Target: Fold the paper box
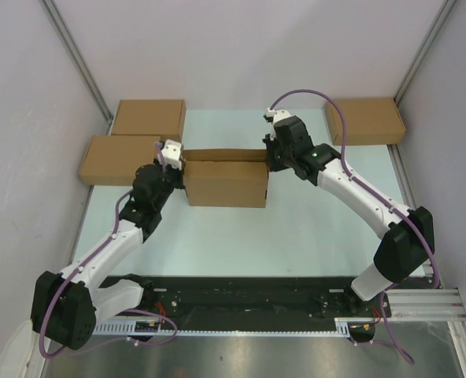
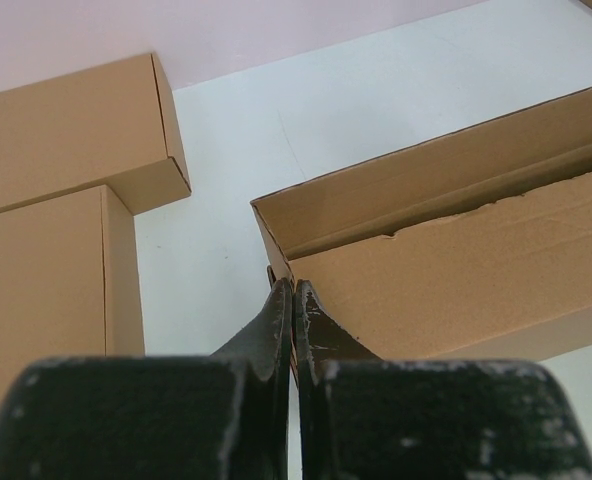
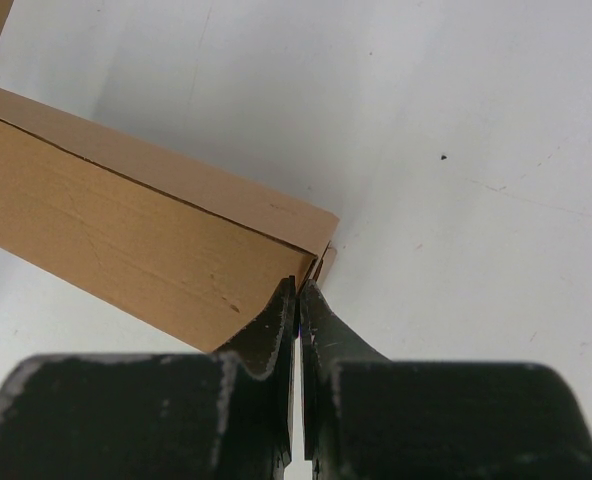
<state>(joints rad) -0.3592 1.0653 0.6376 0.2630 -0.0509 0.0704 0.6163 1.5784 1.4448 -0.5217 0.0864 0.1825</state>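
Your left hand (image 2: 293,292) is closed tight, its two fingers pressed flat together with no gap between them. Its tips sit right at the near corner of the paper box (image 1: 225,183), at the box's 9 o'clock end. Your right hand (image 3: 297,290) is shut the same way, its tips against the corner at the 3 o'clock end. Neither wrist view shows whether a sliver of cardboard is caught between the fingers, so you cannot tell if either hand has hold of anything.

From overhead you see the paper box lying crosswise in the middle of the pale desk (image 1: 312,228), with an arm at each end. Two plain boxes (image 1: 148,118) rest together toward 10 o'clock, and a third box (image 1: 364,120) lies toward 2 o'clock, this last one well apart from the hands.

The left wrist view lets you look inside. The far wall stands upright, and a nearer panel with a slightly ragged top edge leans in front of it, leaving a narrow trough between them. Only the right wrist view shows the other end up close, where two layers meet along a dark seam and a small tab pokes out at the corner beside the fingertips.
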